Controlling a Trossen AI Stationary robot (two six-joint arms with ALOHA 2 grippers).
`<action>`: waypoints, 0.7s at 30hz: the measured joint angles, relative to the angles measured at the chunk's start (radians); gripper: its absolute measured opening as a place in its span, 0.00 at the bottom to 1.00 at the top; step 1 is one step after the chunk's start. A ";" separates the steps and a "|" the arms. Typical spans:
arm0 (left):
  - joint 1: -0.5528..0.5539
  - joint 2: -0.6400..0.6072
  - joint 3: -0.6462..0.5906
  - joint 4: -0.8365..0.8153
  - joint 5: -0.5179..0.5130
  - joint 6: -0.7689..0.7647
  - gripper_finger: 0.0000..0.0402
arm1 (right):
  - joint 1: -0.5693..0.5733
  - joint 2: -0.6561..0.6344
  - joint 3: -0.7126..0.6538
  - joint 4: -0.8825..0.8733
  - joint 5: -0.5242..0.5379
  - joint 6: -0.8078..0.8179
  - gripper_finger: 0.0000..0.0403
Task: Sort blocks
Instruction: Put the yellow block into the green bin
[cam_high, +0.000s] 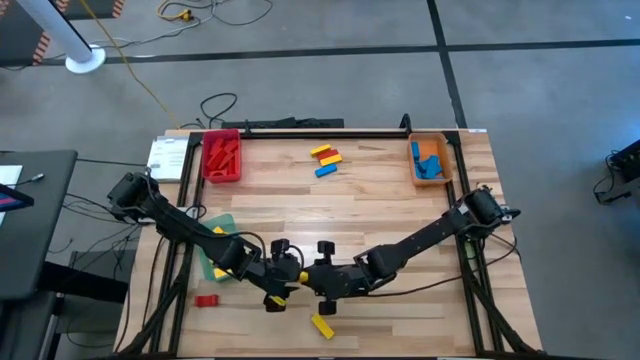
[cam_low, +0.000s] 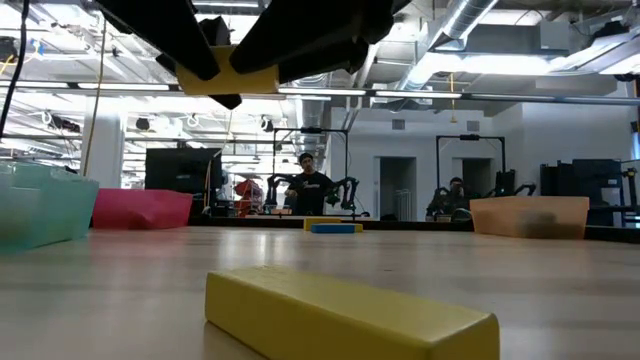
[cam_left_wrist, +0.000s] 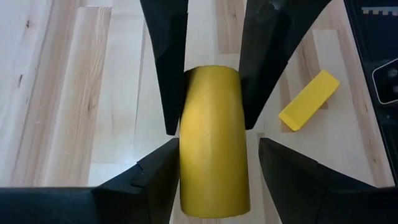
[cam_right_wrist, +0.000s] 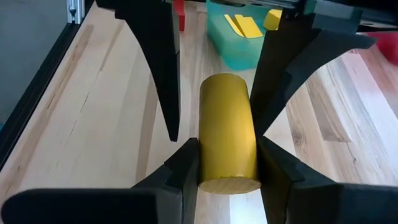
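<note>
Both arms meet at the table's near middle, up off the wood. The left gripper (cam_high: 290, 280) and right gripper (cam_high: 312, 281) face each other, the right clamped on one end of a yellow block (cam_left_wrist: 214, 143), the left still open around the other end. Another yellow block (cam_high: 323, 326) lies flat just below them, near the front edge.
</note>
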 joint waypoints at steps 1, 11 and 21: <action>0.002 0.000 0.000 -0.001 0.000 0.000 0.53 | 0.000 0.000 0.000 0.000 0.000 0.000 0.33; 0.009 -0.001 0.000 -0.028 -0.001 0.014 0.31 | 0.001 0.001 0.000 -0.028 -0.007 0.016 0.35; 0.008 -0.001 0.013 -0.134 0.000 0.018 0.31 | 0.001 0.001 -0.002 -0.082 -0.009 0.032 0.50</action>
